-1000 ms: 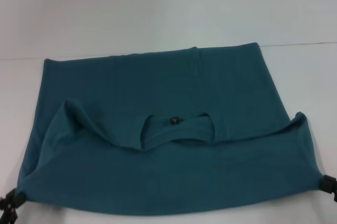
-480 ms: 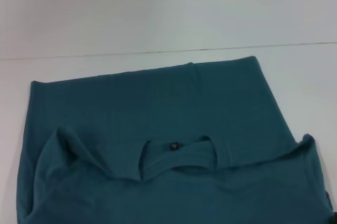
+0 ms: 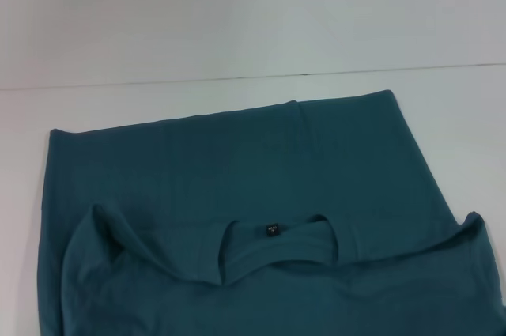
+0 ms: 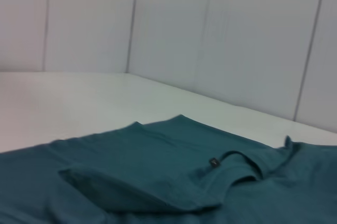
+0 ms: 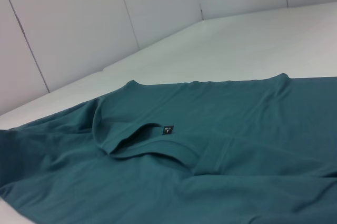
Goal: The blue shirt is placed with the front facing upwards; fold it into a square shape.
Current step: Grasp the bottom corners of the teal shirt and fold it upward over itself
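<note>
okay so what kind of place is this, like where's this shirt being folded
Probably a lab or test bench, not a home: a bare white table, plain panelled walls around it, and only the blue shirt laid out.

The blue shirt covers most of the near part of the white table. It lies low and mostly flat, so a gripper can pass over it. Its collar and the folded edge near the robot stand up a little in soft bumps. Behind the shirt the table is bare up to the wall. Bare strips of table also run along the shirt's left and right sides.
</note>
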You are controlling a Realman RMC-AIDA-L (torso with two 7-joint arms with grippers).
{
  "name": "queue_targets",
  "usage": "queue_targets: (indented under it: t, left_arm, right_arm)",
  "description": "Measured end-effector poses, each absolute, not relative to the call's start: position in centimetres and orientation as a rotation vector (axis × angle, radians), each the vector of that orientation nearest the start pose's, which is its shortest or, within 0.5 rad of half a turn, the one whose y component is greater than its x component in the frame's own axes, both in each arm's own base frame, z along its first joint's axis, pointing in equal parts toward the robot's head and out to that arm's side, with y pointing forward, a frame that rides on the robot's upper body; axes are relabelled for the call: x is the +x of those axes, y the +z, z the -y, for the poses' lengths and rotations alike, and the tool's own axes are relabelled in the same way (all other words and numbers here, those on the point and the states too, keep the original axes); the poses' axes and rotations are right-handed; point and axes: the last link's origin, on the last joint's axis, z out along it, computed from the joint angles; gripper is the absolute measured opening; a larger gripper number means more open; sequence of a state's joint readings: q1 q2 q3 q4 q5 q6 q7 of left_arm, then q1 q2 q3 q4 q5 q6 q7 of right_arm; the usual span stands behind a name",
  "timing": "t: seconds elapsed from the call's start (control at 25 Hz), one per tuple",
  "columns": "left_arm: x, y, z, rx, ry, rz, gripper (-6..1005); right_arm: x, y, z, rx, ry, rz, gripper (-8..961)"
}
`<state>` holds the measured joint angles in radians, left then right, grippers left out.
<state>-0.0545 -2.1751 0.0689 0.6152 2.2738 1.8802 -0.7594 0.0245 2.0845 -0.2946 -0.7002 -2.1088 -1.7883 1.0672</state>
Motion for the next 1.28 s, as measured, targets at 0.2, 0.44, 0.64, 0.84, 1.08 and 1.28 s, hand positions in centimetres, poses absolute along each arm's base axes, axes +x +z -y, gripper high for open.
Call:
queue_targets:
  t: [0.2, 0.44, 0.64, 0.84, 1.08, 1.28]
  left_arm:
    - [-36.7, 0.3, -12.4, -2.328, -0.769, 0.633, 55]
    - [-36.8, 0.6, -11.6, -2.315, -0.774, 0.642, 55]
    - [-36.8, 0.8, -11.0, -2.314, -0.774, 0.639, 54]
    - [-37.0, 1.2, -10.6, -2.295, -0.762, 0.643, 54]
    - [-37.2, 1.2, -10.8, -2.289, -0.754, 0.645, 54]
    - [-37.1, 1.3, -11.4, -2.273, -0.766, 0.645, 55]
  right_arm:
    - [38.9, 3.3, -15.3, -2.358, 0.649, -0.869, 27]
    - [38.7, 3.6, -14.9, -2.373, 0.664, -0.843, 26]
    - [38.6, 3.7, -13.6, -2.394, 0.669, -0.815, 26]
    - [38.9, 4.0, -12.4, -2.386, 0.664, -0.821, 26]
    - [39.1, 4.5, -12.0, -2.36, 0.665, -0.818, 26]
    - [38.9, 4.5, -12.8, -2.323, 0.688, -0.805, 26]
